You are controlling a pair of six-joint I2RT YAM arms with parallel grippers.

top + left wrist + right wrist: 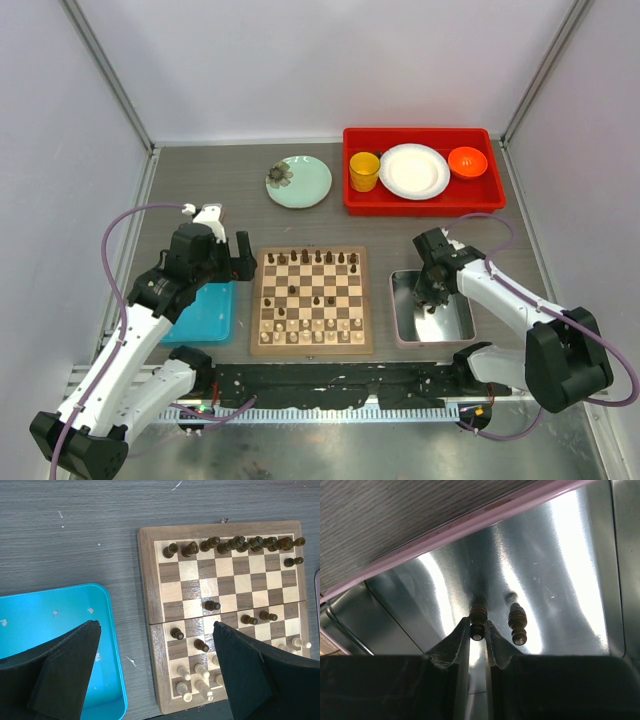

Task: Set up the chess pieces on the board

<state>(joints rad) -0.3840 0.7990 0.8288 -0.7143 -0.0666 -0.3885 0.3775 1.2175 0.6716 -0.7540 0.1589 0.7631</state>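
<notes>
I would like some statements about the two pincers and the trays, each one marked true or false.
The right pincer is shut on a dark chess piece in the metal tray. True.
The left pincer grips a pale piece. False: it is open and empty, beside the board.
A second dark piece sits beside the gripped one. True.
The yellow cup stands on the board. False: it is in the red tray.

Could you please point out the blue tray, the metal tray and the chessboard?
blue tray (50,615): left wrist view, bare floor.
metal tray (450,320): top external view, bare floor.
chessboard (149,580): left wrist view, left border.
</notes>
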